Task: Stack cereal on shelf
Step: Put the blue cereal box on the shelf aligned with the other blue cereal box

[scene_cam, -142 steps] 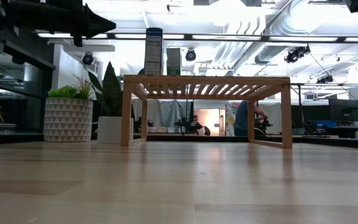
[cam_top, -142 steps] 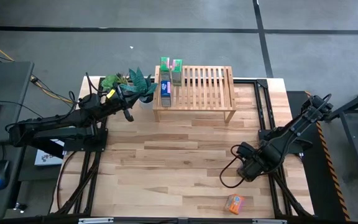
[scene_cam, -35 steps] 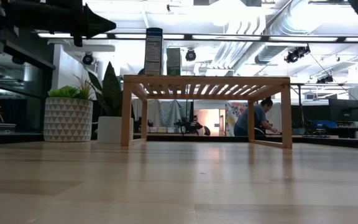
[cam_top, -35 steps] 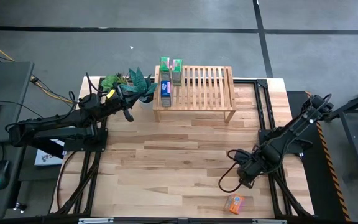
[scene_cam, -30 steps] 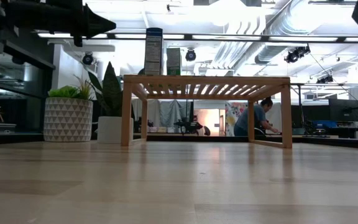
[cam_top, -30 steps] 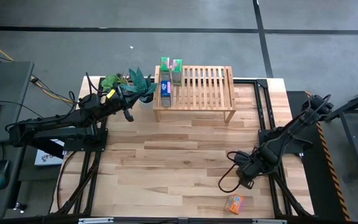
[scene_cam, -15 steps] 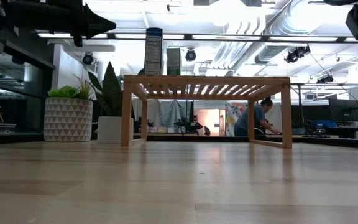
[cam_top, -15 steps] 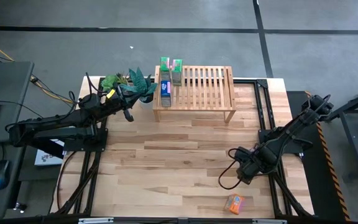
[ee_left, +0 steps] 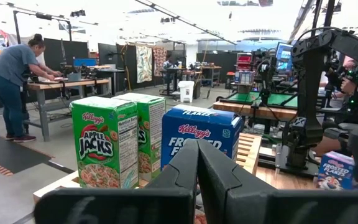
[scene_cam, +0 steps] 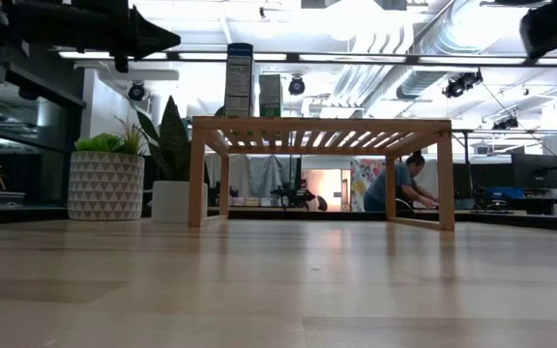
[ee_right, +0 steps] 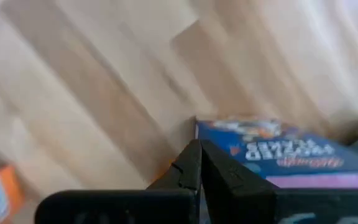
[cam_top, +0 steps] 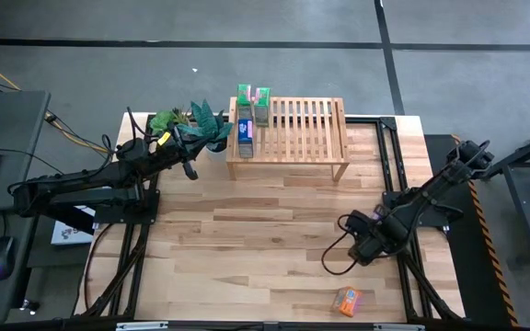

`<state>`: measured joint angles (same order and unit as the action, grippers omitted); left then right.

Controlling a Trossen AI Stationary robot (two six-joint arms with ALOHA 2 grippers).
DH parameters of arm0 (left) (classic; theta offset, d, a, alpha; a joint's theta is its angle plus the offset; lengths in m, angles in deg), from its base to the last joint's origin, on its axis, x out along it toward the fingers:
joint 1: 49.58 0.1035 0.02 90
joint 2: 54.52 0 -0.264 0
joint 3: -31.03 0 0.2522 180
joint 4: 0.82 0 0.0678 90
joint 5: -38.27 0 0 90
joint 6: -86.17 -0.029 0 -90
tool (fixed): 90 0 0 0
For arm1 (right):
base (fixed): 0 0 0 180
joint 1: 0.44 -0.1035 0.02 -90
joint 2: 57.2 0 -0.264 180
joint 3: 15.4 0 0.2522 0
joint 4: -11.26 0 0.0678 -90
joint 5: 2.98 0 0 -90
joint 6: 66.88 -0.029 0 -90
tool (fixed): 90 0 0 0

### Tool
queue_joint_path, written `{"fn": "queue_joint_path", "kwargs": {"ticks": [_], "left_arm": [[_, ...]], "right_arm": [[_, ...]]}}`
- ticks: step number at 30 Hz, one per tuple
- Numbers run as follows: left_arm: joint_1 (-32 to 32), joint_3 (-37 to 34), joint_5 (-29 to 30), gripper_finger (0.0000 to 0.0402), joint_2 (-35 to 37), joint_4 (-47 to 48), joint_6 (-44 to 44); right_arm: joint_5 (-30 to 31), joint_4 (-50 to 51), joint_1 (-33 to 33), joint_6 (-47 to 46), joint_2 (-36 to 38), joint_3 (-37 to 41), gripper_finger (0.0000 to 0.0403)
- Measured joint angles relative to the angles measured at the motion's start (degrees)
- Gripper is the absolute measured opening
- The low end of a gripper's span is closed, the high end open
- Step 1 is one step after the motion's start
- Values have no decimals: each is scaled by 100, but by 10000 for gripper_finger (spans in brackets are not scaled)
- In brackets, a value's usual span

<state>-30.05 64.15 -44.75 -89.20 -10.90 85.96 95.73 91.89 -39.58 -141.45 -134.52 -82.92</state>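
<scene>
The wooden shelf (cam_top: 306, 129) stands at the table's far middle. On its left end stand two green cereal boxes (cam_top: 254, 101) and a blue one (cam_top: 245, 131); all three also show in the left wrist view (ee_left: 104, 149). An orange box (cam_top: 348, 300) lies near the front edge. My left gripper (cam_top: 191, 171) hangs shut and empty left of the shelf. My right gripper (cam_top: 359, 250) is shut at the right front. A second blue box (ee_right: 284, 155) shows just beyond its fingertips and is hidden under it in the high view. My right gripper points down at a slant, and its shut fingertips (ee_right: 194, 155) stand in front of the blue box's near edge (ee_right: 229, 134). I cannot tell whether they touch the box.
Two potted plants (cam_top: 191, 121) stand at the far left, beside the shelf and my left gripper. The shelf's right part (cam_top: 316, 124) is bare slats. A person (scene_cam: 404, 184) works at a bench in the room behind.
My right gripper has gone a little toward the table's far edge, and more of it shows in the low view's top right corner. The left arm and the boxes on the shelf have kept still.
</scene>
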Motion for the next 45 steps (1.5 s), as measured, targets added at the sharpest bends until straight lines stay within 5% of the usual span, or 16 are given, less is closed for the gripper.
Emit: {"fn": "queue_joint_path", "kwargs": {"ticks": [9, 15, 20, 25, 29, 36, 41, 45], "left_arm": [[0, -1, 1, 0, -2, 2, 0], [-1, -1, 1, 0, -2, 1, -2], [0, -1, 1, 0, -2, 1, -2], [0, -1, 1, 0, -1, 2, -2], [0, -1, 1, 0, 0, 4, -2], [-2, -1, 1, 0, -2, 6, -2], [-1, -1, 1, 0, -2, 5, -4], [-1, -1, 1, 0, -2, 6, -3]], "right_arm": [[986, 94, 529, 275, 2, -13, 0], [1464, 35, 728, 1435, 2, -614, 0], [1258, 259, 767, 2475, 7, -1612, 0], [959, 648, 792, 2433, 7, -2259, 5], [829, 1201, 807, 1889, 7, -2485, 50], [697, 1865, 800, 1180, 2, -2383, 194], [58, 2055, 792, 1616, 4, -2135, 270], [-605, 2148, 696, 2346, 4, -1783, 293]]}}
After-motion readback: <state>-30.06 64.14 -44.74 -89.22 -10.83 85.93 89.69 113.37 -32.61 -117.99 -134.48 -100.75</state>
